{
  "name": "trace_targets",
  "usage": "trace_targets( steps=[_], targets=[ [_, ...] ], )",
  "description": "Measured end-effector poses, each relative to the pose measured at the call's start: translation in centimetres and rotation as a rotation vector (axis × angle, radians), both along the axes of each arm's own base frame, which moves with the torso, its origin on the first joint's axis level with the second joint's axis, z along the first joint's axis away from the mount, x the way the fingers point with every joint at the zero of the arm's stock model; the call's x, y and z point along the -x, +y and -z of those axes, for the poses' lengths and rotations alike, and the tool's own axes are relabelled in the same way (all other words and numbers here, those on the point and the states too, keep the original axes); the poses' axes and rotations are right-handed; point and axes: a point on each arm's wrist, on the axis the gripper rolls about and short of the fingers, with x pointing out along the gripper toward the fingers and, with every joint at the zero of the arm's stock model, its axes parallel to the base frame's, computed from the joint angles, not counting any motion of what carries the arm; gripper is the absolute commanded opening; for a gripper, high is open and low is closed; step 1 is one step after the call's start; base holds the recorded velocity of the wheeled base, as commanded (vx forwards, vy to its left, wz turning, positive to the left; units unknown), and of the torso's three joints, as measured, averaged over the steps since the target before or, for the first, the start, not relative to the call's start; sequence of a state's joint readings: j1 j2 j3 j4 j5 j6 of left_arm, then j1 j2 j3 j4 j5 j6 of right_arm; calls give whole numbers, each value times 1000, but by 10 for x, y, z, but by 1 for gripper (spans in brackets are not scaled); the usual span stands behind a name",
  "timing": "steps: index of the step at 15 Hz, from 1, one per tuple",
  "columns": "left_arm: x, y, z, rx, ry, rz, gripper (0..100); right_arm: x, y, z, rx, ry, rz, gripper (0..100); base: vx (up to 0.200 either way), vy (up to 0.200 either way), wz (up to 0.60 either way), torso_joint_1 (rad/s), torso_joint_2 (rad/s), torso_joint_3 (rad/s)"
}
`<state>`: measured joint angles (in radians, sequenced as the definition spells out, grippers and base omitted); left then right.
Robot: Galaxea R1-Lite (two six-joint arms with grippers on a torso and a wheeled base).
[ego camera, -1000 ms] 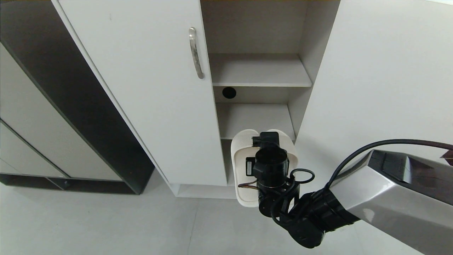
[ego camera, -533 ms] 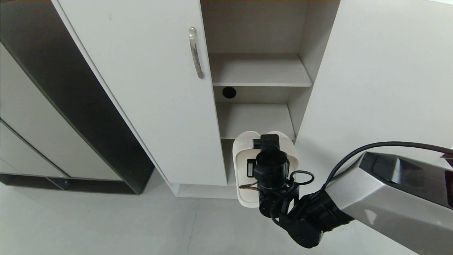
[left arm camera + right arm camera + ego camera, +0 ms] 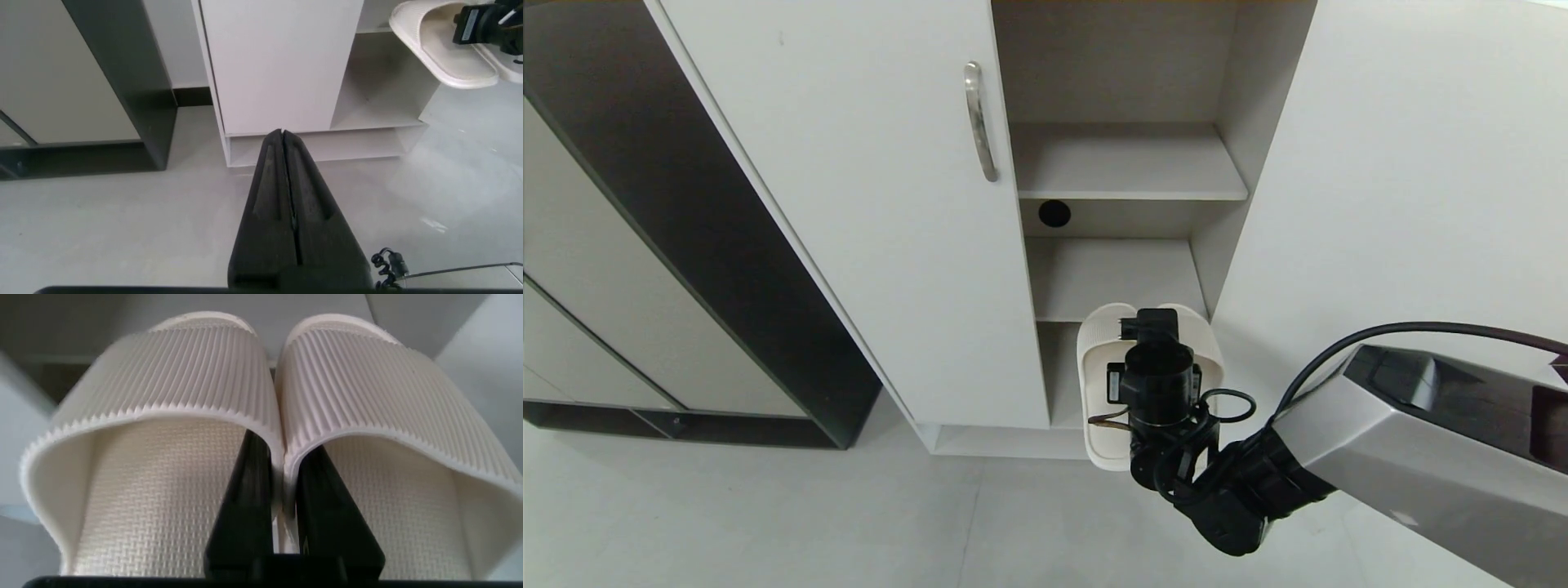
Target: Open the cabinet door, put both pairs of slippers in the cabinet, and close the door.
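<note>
White slippers [image 3: 1098, 359], the pair side by side, are held by right gripper [image 3: 282, 482]; the inner side walls of both are pinched between its fingers [image 3: 249, 506]. In the head view the pair is seen at 5 o'clock, toes pointed to 12 o'clock at the open cabinet [image 3: 1127, 163], over the lower shelf [image 3: 1111, 278] front edge. The closed door [image 3: 866, 204] with its handle [image 3: 979, 122] is at 9 o'clock of the slippers. Left gripper [image 3: 282, 140] is seen over the floor [image 3: 122, 220], fingers pressed together, holding nothing.
</note>
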<state>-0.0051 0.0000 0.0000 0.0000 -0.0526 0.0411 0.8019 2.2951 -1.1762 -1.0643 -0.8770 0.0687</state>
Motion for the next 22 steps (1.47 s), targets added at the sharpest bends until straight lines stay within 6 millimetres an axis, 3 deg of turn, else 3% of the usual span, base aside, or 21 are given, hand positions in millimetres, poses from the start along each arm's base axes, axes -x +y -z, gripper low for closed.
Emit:
trace_targets(
  steps=[6,17,22],
  targets=[
    [0,0,0,0,0,0,0,1,0,3,3,3,-16,0,0,0,0,0,0,0],
    [0,0,0,-3,0,-1,0,1,1,5,3,5,-28,0,200,0,0,3,1,1],
    [0,0,0,-3,0,0,0,-1,3,6,-25,-19,-67,0,0,0,0,0,0,0]
  ],
)
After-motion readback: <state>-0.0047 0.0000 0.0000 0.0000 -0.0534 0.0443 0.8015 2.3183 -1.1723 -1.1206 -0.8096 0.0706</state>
